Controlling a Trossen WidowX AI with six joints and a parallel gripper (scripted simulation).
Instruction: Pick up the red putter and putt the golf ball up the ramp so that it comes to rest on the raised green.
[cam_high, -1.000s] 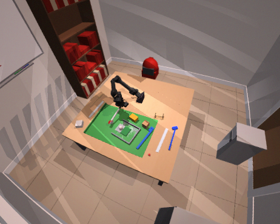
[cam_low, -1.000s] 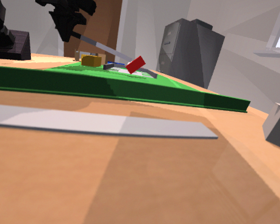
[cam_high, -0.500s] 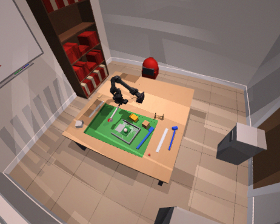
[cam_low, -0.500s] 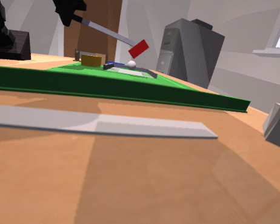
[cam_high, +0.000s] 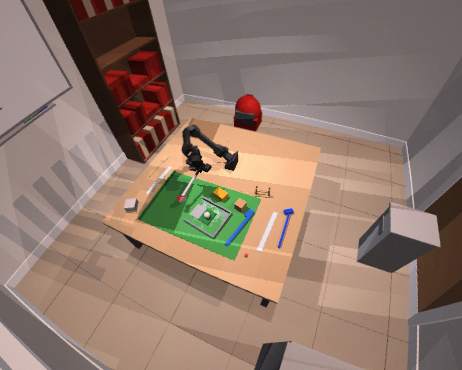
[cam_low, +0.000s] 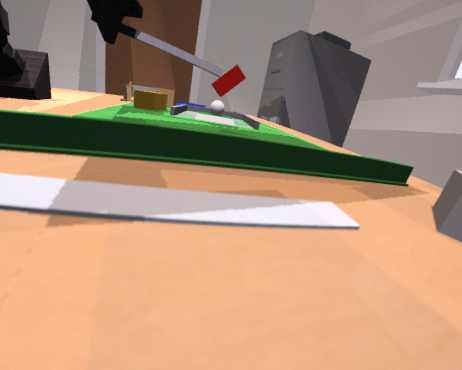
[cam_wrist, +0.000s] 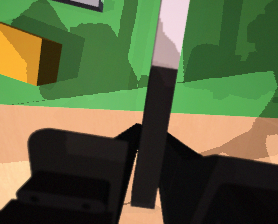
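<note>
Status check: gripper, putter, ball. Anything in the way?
Gripper shut on red putter, head raised off the mat. Golf ball sits inside the grey-railed green. Yellow block beside it, off the line.

An office-like room is suggested: a whiteboard (cam_high: 30, 65) is mounted left of a dark bookshelf (cam_high: 95, 95) stocked with red boxes, a grey filing cabinet (cam_high: 397, 237) is seen well right of it, and tiled flooring surrounds the counter (cam_high: 280, 150).
</note>
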